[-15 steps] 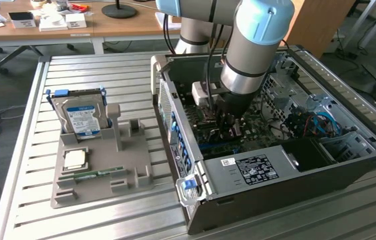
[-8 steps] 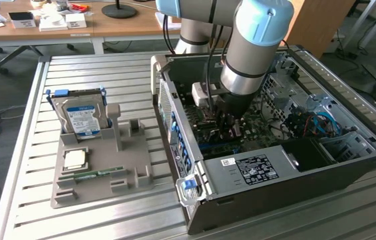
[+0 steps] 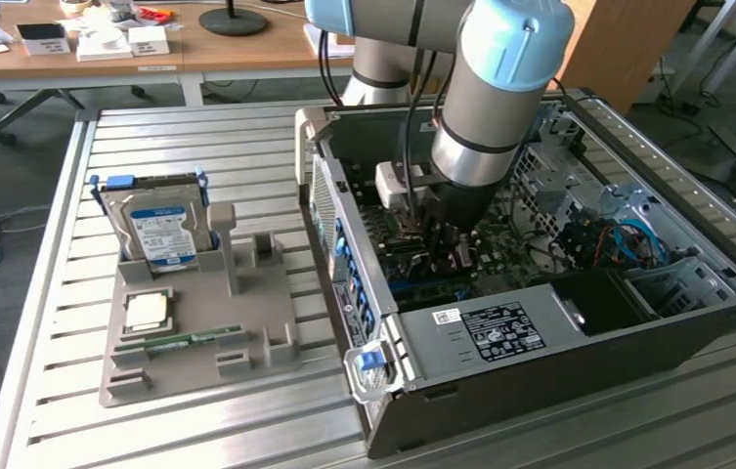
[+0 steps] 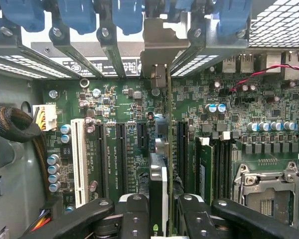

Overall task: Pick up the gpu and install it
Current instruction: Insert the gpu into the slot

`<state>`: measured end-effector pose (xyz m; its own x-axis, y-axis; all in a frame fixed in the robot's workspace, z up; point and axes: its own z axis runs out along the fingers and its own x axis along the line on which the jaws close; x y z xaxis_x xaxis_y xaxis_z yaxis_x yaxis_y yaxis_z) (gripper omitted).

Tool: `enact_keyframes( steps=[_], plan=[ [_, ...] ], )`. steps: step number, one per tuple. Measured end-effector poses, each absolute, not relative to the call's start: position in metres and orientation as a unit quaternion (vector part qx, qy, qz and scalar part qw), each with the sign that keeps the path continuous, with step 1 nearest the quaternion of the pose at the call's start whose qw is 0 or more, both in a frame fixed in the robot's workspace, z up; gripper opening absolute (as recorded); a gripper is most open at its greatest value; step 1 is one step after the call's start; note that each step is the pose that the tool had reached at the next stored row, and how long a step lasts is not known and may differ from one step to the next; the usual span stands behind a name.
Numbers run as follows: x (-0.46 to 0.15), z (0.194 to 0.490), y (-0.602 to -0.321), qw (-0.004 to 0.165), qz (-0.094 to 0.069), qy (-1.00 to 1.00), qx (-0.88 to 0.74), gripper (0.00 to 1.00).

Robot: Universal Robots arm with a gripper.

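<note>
The gripper (image 4: 158, 211) reaches down into the open computer case (image 3: 680, 342), its jaws clamped on the gpu (image 4: 158, 189), which stands on edge between the fingers (image 4: 134, 214). The card hangs above the motherboard (image 4: 114, 124), lined up with a black slot (image 4: 182, 149); whether its lower edge touches the slot is hard to tell. Outside, a hard drive (image 3: 159, 234) stands in a grey tray (image 3: 192, 376).
</note>
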<state>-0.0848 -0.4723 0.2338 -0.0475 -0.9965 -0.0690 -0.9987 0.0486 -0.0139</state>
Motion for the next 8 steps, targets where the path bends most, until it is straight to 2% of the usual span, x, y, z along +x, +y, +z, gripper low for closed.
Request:
enact_keyframes(
  steps=[8],
  plan=[
    [-0.0850,0.2326,-0.4723,0.030,0.019,0.723,-0.689,0.27]
  ],
)
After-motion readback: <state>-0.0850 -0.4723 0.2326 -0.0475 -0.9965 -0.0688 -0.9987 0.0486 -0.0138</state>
